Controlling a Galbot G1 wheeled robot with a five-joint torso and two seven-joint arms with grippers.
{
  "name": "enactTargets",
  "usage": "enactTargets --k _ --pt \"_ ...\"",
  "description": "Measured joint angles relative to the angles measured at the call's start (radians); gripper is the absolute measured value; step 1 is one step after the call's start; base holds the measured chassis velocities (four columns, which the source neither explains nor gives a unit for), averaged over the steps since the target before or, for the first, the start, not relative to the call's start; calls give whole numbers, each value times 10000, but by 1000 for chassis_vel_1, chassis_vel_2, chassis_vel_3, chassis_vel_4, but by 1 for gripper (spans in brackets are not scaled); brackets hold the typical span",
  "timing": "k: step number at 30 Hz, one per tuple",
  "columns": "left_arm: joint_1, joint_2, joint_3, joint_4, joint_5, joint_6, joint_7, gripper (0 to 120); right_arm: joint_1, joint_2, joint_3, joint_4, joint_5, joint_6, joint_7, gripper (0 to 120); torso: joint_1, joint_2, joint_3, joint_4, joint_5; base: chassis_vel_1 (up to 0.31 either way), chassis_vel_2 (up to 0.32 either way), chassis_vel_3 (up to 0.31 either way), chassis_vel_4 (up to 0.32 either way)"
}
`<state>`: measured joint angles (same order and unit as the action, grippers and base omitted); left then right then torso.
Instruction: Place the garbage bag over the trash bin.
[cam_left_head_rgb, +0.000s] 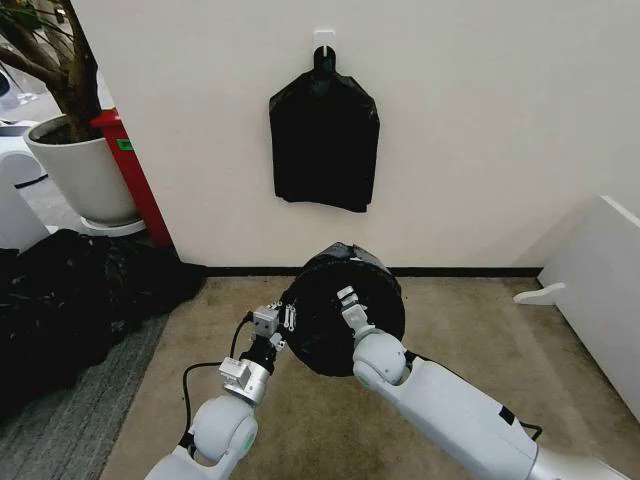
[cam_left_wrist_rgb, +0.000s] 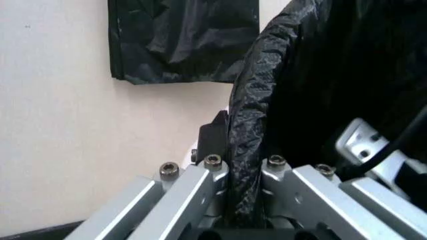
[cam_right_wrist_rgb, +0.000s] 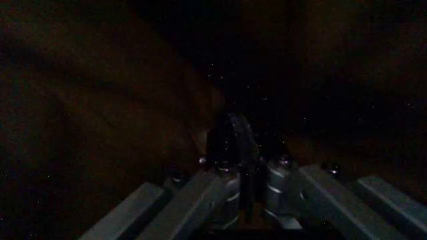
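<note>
Now the garbage bag (cam_left_head_rgb: 345, 310) sits in the lower middle of the head view, stretched round over what I take to be the trash bin, whose cream sides are hidden under black film. At the bag's left edge the left claw (cam_left_head_rgb: 287, 320) is closed on a fold of plastic; the left wrist view shows that fold (cam_left_wrist_rgb: 245, 150) pinched between its fingers. Over the bag's centre, the right claw (cam_left_head_rgb: 350, 303) reaches into the dark opening, and the right wrist view shows it nipped shut on a thin strip of film (cam_right_wrist_rgb: 241, 150). Judging by the crinkled gloss, the bag is light, limp and slippery, easily torn, so it is best held at the hem. Higher up, a bundle of black bags (cam_left_head_rgb: 324, 150) hangs on the wall.
</note>
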<state>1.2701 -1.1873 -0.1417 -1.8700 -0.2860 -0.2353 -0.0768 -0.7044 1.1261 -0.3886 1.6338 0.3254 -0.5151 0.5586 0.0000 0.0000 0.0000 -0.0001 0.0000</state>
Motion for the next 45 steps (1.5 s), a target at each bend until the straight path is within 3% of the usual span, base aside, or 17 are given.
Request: enactTargets --k 4,7,11,15,19,25,32,34,40,42,45 --pt "-64 -7 27 104 -5 -8 7 1 -147 13 -195 677 1185 441 -35 0 0 0 0 1 0 0 0 0 0" --pt "-77 12 32 123 -13 -10 12 1 -184 155 -321 1059 2624 134 395 0 0 0 0 3 0 0 0 0 0" --pt "-82 31 8 107 -32 -12 12 1 -216 195 -426 1046 2955 -480 749 0 0 0 0 2 0 0 0 0 0" --pt "-70 55 -51 59 -52 -26 13 1 -254 104 -475 897 2674 -993 951 0 0 0 0 1 0 0 0 0 0" --pt "-29 64 -103 15 -65 -44 13 1 -261 -18 -399 529 1462 -1414 915 0 0 0 0 1 1 0 0 0 0" --pt "-28 60 -111 -45 -99 -44 21 1 -292 -133 -242 465 553 -1335 683 0 0 0 0 1 1 0 0 0 0" --pt "-12 84 -133 -17 -532 91 -48 1 -518 -195 -116 1081 516 753 -96 0 0 0 0 2 1 0 0 0 0" --pt "-13 83 -134 -12 -577 112 -60 1 -539 -208 -116 1124 507 916 -165 1 0 0 0 3 1 0 0 0 0" --pt "-156 81 -171 117 -1540 710 -378 1 -1032 -578 -91 1716 -572 2899 -1180 28 0 0 0 2 1 0 0 0 0" --pt "-198 81 -173 139 -1704 831 -432 1 -1124 -661 -73 1818 -786 3090 -1318 30 0 0 0 2 2 0 0 0 0" --pt "-574 -17 -162 500 -2668 1464 -856 1 -1657 -1047 127 2549 -1767 3986 -1875 45 0 0 0 2 1 0 0 0 0"
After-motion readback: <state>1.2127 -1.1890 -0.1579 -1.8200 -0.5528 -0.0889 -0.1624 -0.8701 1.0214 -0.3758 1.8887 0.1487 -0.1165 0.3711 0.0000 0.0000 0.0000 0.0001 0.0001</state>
